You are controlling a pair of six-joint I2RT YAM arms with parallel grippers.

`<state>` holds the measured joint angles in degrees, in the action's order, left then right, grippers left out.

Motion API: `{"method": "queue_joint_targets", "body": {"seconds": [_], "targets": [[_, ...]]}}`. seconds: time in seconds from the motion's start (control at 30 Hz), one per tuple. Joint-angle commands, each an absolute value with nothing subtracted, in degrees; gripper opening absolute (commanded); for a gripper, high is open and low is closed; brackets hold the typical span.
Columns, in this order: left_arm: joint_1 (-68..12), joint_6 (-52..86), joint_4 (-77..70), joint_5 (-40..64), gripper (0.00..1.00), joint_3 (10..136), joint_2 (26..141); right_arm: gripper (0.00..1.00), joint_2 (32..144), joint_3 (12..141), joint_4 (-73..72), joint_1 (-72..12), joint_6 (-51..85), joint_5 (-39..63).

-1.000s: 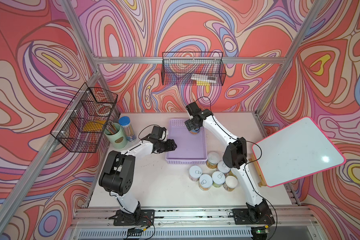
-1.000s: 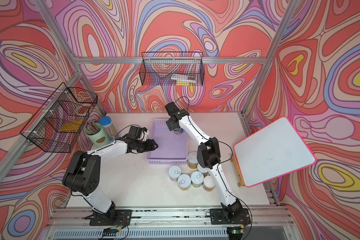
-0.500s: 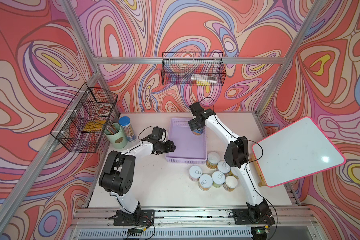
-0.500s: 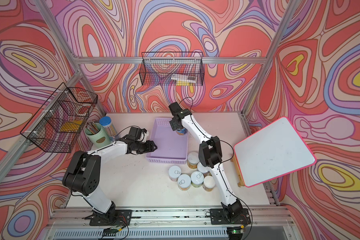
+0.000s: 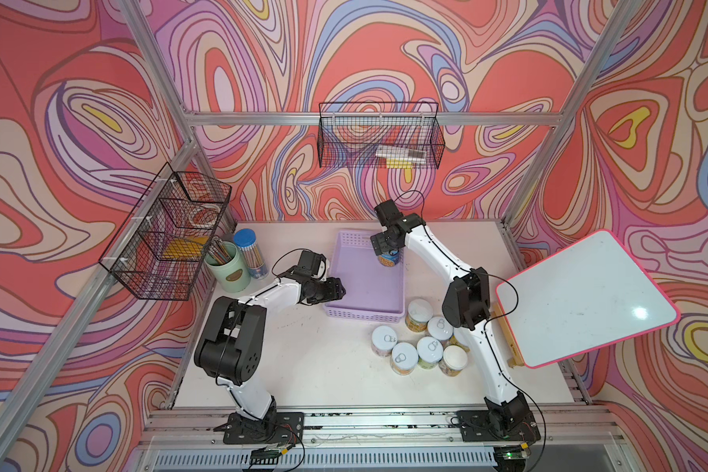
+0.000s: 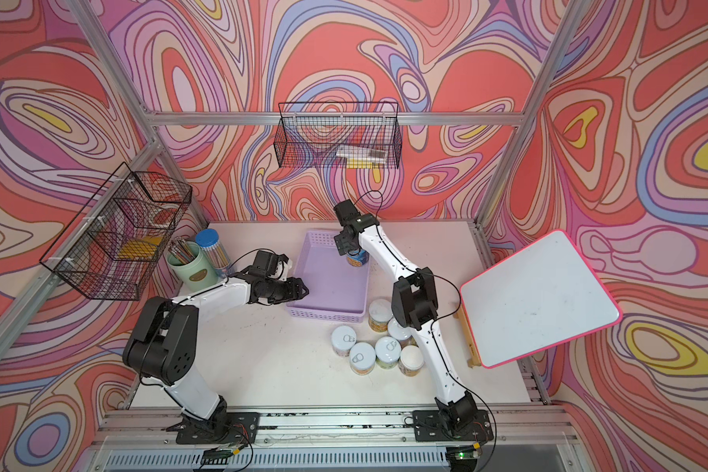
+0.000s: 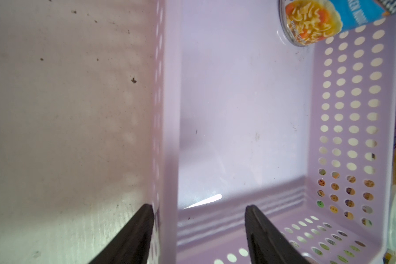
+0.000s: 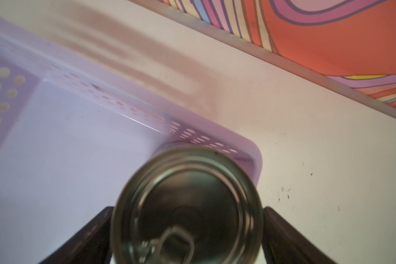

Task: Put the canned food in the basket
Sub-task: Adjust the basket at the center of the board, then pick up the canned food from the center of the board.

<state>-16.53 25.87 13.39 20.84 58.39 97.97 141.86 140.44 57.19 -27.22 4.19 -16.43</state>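
White tabletop [image 5: 323,367] inside swirl-patterned red and lilac walls, seen whole only in both top views. Flat on it, between the two grippers, lilac perforated basket [image 5: 362,286] [image 6: 328,286].

At the basket's near corner, left gripper [image 5: 341,291] [image 6: 303,291]. Closer from the left wrist: same gripper [image 7: 199,210] spread, jaws astride the basket's long wall. Outer finger [image 7: 133,235] against the wall's outside, inner finger [image 7: 263,237] over the floor and clear of the wall. Nothing clenched.

Above the diagonally opposite corner, right gripper [image 5: 387,250] [image 6: 350,250], covering the can's top in both top views. Directly beneath it, tall blue-and-yellow soup can [image 5: 390,260] [image 6: 357,261], upright inside the basket.

From the left wrist: that can [image 7: 313,20] with a noodle picture on its label, base down on the basket floor beside the perforated wall [image 7: 348,102]. From the right wrist: same can [image 8: 188,201] showing a silver pull-tab top, with dark fingers [image 8: 89,237] close on either side. Pressing or let go, cannot tell.

Outside the basket, back along the right arm from its gripper, short white-lidded cans [image 5: 404,357] [image 6: 362,357] in a cluster. Plain in both top views; from the left wrist scraps of label through the wall's holes and white lids past its rim.

Behind the left gripper, away from the basket, mint-green pen cup [image 5: 227,267] and blue-lidded pencil jar [image 5: 250,253].
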Motion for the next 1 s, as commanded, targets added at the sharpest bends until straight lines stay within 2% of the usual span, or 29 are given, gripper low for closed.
{"method": "queue_joint_targets", "body": {"seconds": [0.0, 0.23, 0.47, 0.7, 0.8, 0.97], "targets": [[-16.7, 25.05, 14.59, 20.41, 0.7, 57.41, 96.51, 0.98, 138.96, 140.27, 56.07, -26.76, 4.9, -17.8], [-17.61, 24.97, 14.72, 20.34, 0.71, 57.39, 95.68, 0.98, 137.6, 139.57, 56.04, -26.72, 4.58, -16.83], [-19.79, 24.61, 17.14, 20.1, 0.71, 57.09, 93.16, 0.98, 129.5, 130.88, 51.08, -26.79, 5.58, -7.13], [-21.96, 25.22, 16.78, 21.53, 0.71, 54.25, 90.09, 0.98, 121.86, 121.85, 48.32, -26.77, 6.94, -5.43], [-22.37, 25.96, 17.05, 20.93, 0.74, 52.81, 88.6, 0.98, 117.89, 116.73, 47.05, -26.72, 7.46, -5.61], [-22.42, 26.98, 22.15, 14.06, 0.87, 52.12, 83.38, 0.98, 109.58, 106.07, 43.91, -26.89, 9.5, -5.84]]}}
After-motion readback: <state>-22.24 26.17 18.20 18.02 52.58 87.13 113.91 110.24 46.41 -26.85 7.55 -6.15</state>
